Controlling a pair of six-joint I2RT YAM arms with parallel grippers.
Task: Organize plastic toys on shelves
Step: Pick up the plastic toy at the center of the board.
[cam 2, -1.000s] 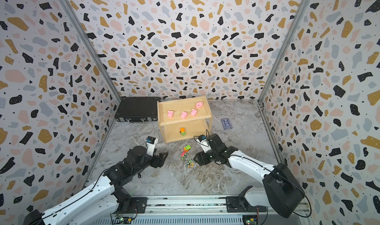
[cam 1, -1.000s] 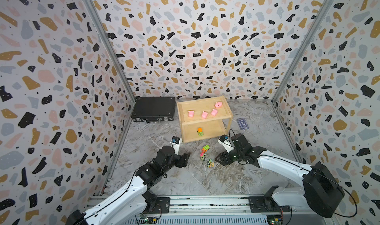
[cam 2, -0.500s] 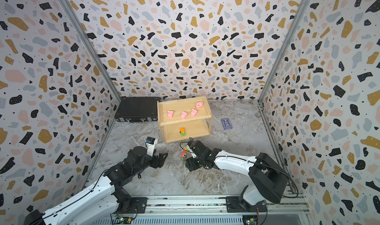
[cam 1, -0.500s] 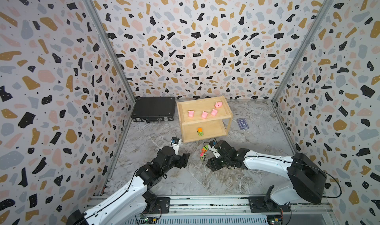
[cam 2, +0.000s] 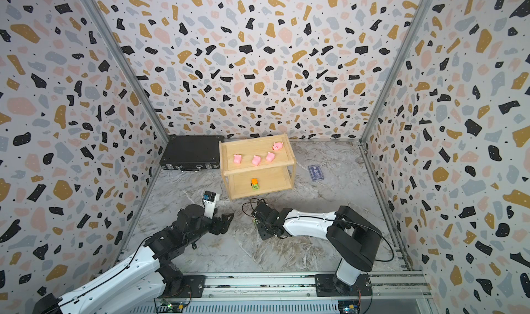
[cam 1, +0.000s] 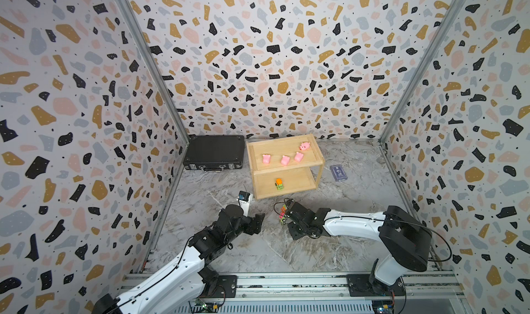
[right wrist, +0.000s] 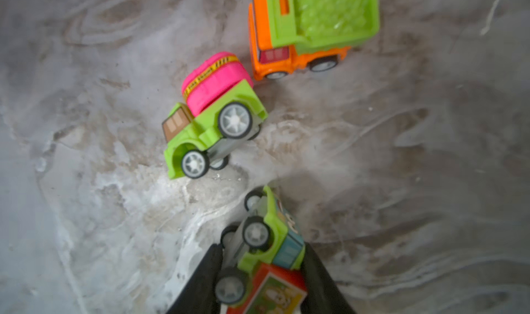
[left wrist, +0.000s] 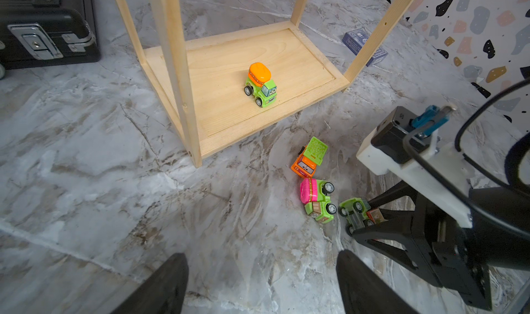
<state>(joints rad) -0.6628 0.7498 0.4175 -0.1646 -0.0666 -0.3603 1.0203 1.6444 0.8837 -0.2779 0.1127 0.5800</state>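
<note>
The wooden shelves (cam 1: pixel 286 168) stand at the back middle. Several pink pigs (cam 1: pixel 285 160) sit on the top tier, and an orange-drum green truck (left wrist: pixel 261 83) on the lower tier. On the floor in front lie an orange truck with a green bed (right wrist: pixel 301 31) and a pink-drum green truck (right wrist: pixel 215 111), tipped on its side. My right gripper (right wrist: pixel 261 249) is shut on a green truck with a red box (left wrist: pixel 354 212), which is tilted, wheels sideways. My left gripper (left wrist: pixel 261 258) hangs open over bare floor, left of the trucks.
A black hard case (cam 1: pixel 215 153) lies left of the shelves against the back wall. A blue card box (cam 1: pixel 338 173) lies on the floor to their right. Patterned walls close in three sides.
My right arm swung left to the floor trucks and its jaws closed on the green truck with the red box. The left arm has not moved.
</note>
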